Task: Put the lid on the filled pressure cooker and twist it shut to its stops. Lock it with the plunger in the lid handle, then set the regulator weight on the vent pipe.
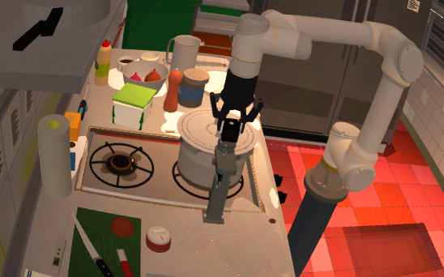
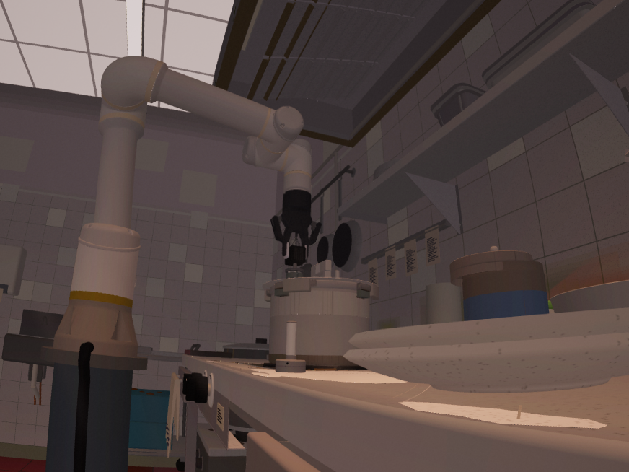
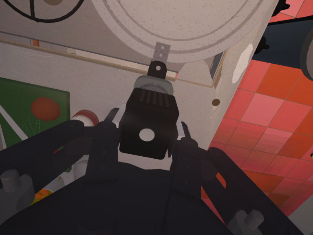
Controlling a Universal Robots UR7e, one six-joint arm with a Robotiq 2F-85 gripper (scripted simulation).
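Observation:
The lid (image 1: 216, 131) sits on the pressure cooker (image 1: 210, 160), which stands on the right burner of the hob, and the lid's long handle (image 1: 220, 174) runs out toward the counter's front. A black plunger block (image 1: 231, 130) stands on the handle near the lid's rim. I hold this plunger (image 3: 149, 126) in my gripper (image 1: 231, 127), which comes down on it from straight above (image 2: 296, 252). The regulator weight and the vent pipe I cannot make out.
The counter's right edge runs close beside the cooker, with red floor tiles beyond. A pepper mill (image 1: 173, 90), a jar (image 1: 193, 87) and a jug (image 1: 182, 52) stand behind the cooker. A timer (image 1: 158, 238) and a cutting board (image 1: 106, 243) lie at the front.

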